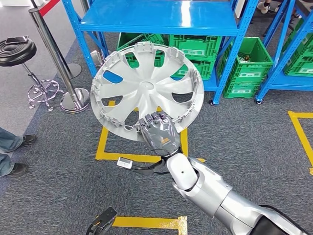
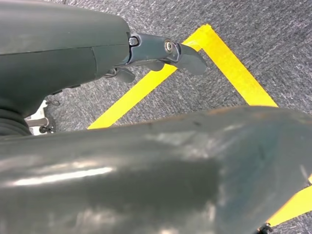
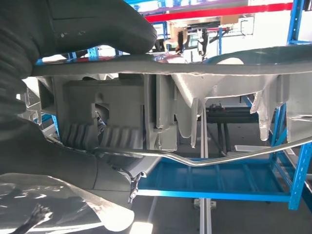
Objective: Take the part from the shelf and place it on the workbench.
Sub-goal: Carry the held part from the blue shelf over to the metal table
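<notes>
I can't read any text, number or brand in these views. The back of my right hand (image 1: pixel 161 133) carries a small orange mark, but it is too small for me to tell whether it is a logo or lettering. A small white device sits on a dark bracket at my right wrist; whatever is printed on it is too blurred to read. The silver wheel cover (image 1: pixel 146 91) in that hand shows no legible marking on the face turned toward me, and neither do the green crates (image 1: pixel 248 68).
</notes>
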